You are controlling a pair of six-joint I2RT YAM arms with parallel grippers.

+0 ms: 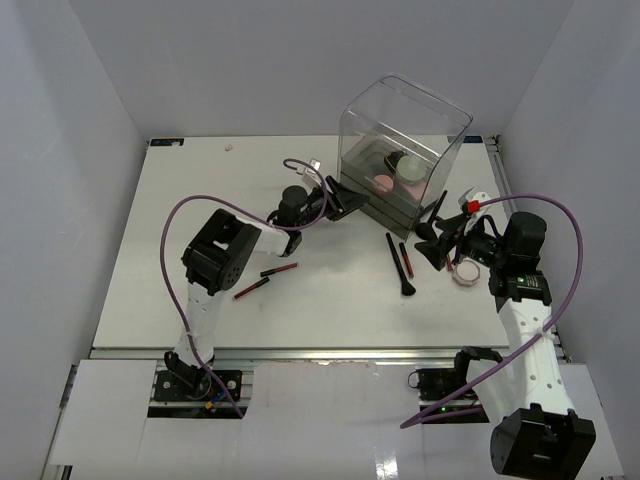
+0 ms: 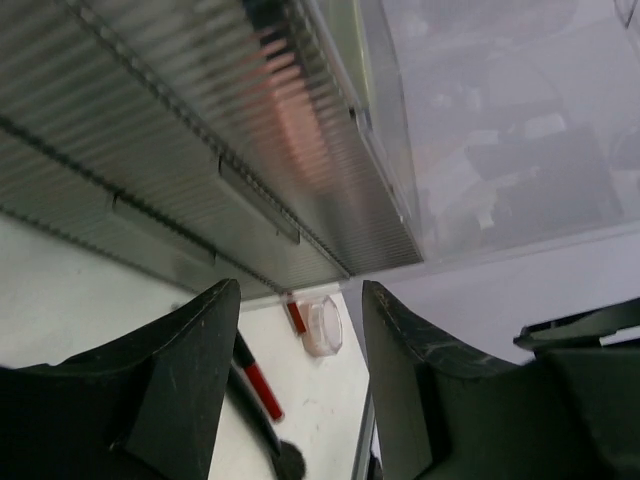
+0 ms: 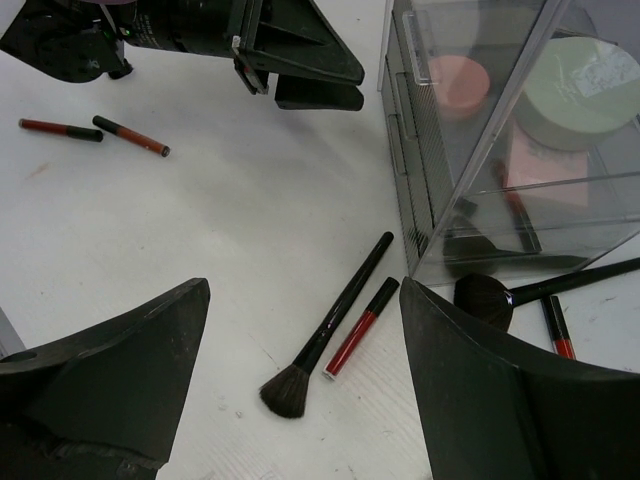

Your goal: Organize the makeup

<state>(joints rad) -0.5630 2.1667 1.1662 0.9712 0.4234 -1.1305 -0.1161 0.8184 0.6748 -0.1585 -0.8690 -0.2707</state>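
My left gripper (image 1: pixel 350 200) is open and empty, close to the ribbed drawer fronts (image 2: pixel 200 190) of the clear box (image 1: pixel 405 140). My right gripper (image 1: pixel 432 245) is open and empty, above a black-handled brush (image 3: pixel 335 325) and a red lip gloss (image 3: pixel 362 327) on the table. Inside the box are a pink compact (image 3: pixel 460 80), a pale green compact (image 3: pixel 575 90) and a flat pink square (image 3: pixel 545 165). Two red and black pencils (image 1: pixel 280 270) (image 1: pixel 250 288) lie at centre left. A large brush (image 3: pixel 500 295) leans by the box's corner. A clear round compact (image 1: pixel 465 272) lies at the right.
The clear box stands at the back right of the white table (image 1: pixel 200 220). Another red pencil (image 3: pixel 558 330) lies beside the large brush. Purple cables loop from both arms. White walls enclose the table on three sides.
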